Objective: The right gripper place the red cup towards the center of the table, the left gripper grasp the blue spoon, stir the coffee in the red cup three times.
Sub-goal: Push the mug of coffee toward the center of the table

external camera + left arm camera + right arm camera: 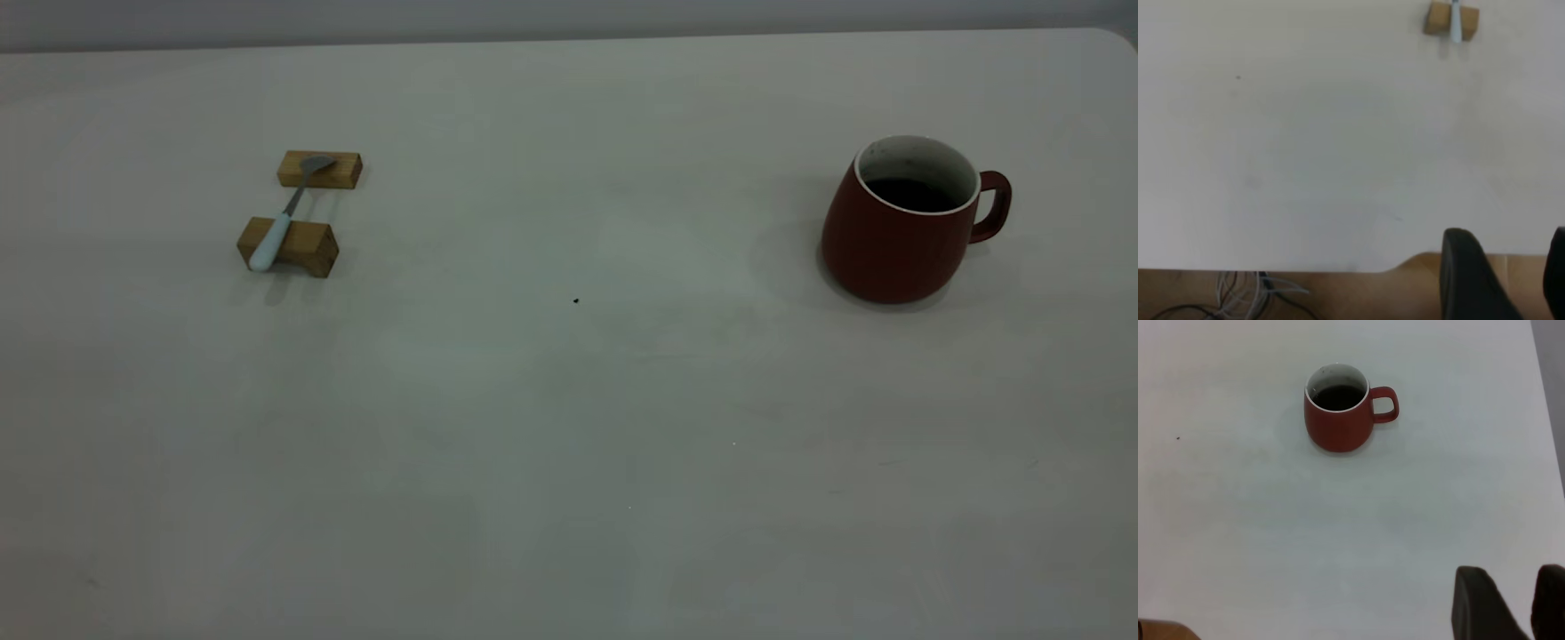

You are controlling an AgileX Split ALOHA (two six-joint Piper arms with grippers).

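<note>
Wooden blocks (pixel 303 208), two of them, are seen at the left of the off-white surface (pixel 569 427), with the blue spoon (pixel 286 216) laid across both, its pale handle on the nearer block and its grey bowl on the farther one. A tiny dark speck (pixel 576 301) is seen near the middle. Well apart, at the right, the red cup (pixel 900 222) is standing upright, its handle turned away from the centre and the coffee (pixel 914 194) visible inside.

Neither arm is seen in the exterior view. The left hand (pixel 1503 280) hangs by the surface's near edge, fingers apart, holding nothing. The right hand (pixel 1511 603) is likewise spread and empty, well short of the cup.

No step appears begun. The first move would call for the right hand to be brought to the cup and closed on it, so that it can be shifted toward the centre without spilling.
</note>
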